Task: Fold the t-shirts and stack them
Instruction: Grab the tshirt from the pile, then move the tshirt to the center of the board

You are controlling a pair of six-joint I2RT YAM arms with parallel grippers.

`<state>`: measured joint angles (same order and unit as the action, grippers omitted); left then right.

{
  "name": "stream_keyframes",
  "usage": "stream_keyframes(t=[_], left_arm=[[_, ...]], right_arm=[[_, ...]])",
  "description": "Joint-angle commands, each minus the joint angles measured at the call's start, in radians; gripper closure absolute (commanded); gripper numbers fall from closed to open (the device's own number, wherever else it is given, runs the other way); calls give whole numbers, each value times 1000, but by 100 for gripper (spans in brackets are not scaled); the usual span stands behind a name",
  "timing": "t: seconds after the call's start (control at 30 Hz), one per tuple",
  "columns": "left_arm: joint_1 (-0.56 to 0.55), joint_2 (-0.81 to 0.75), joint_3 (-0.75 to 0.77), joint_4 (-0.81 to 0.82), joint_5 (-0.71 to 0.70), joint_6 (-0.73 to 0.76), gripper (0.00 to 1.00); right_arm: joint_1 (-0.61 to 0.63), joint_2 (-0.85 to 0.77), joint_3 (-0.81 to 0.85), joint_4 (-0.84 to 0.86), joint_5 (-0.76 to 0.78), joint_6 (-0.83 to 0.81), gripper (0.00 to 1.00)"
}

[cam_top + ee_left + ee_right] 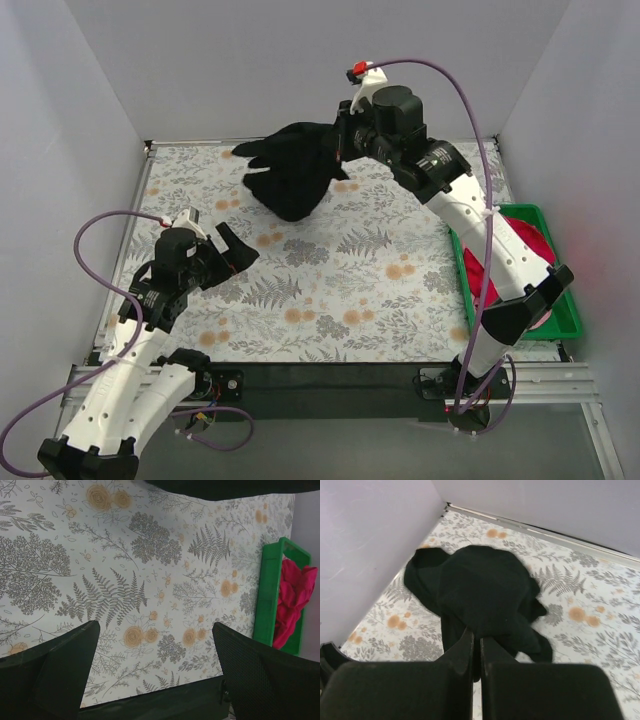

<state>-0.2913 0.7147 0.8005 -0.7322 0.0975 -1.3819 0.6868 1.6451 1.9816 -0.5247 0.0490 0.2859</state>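
Centrally, the right hand (341, 140) has its fingers (462, 656) pressed together on a fold of the black t-shirt (292, 178), pinching the cloth between them. The shirt hangs from this grip in a loose bunch over the far middle of the surface (350, 290). In the right wrist view its lower folds spread out over the flowered pattern beneath. The garment is at least partly lifted off the surface.

The left hand (232, 250) is spread wide and holds nothing. It hovers over the near left part of the surface, well apart from the black t-shirt.

At the right edge of the surface stands a green crate (563, 318). The red t-shirt (292, 595) lies crumpled inside it, partly hidden in the top view by the right arm. Plain grey walls (60, 120) enclose the surface on the left, far and right sides.
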Motion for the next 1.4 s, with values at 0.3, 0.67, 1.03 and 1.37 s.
stream_keyframes(t=[0.3, 0.67, 1.03, 1.37], left_arm=[[-5, 89, 29, 16, 108, 63, 11], [-57, 267, -29, 180, 335, -1, 11], [-397, 584, 45, 372, 167, -137, 16], [-479, 857, 199, 479, 74, -161, 36]], right_arm=[[-9, -57, -254, 197, 330, 68, 99], [-93, -82, -452, 34, 352, -40, 26], [-136, -428, -1013, 35, 239, 67, 29], [-164, -573, -1187, 60, 177, 144, 33]])
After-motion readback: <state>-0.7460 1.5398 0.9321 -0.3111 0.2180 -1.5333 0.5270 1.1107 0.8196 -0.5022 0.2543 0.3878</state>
